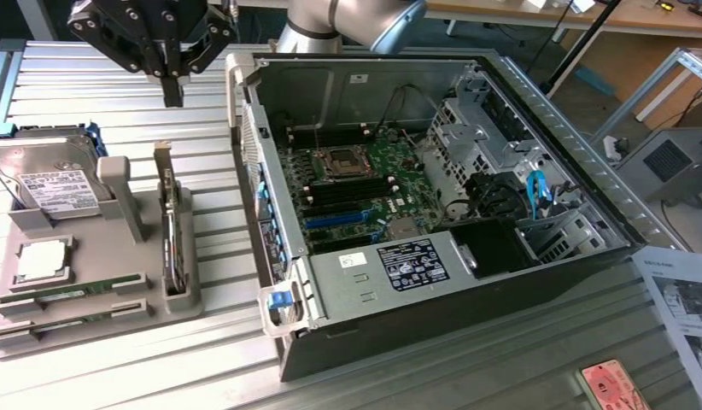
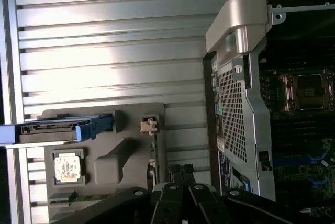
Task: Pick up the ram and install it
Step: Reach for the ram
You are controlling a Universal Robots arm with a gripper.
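- Ram (image 1: 80,293) — a long, thin green stick lying flat in a slot of the grey holder tray (image 1: 137,258), at the exterior view's lower left. A second stick (image 1: 67,323) like it lies just beside it.
- Writing: the hard drive (image 1: 57,190) has a white label and the open computer case (image 1: 363,85) has a black sticker (image 1: 411,263) — the print on both is too small to read.
- Gripper (image 1: 172,94) hangs over the slatted table (image 1: 123,111), well apart from the ram, with its fingers pressed together on nothing.
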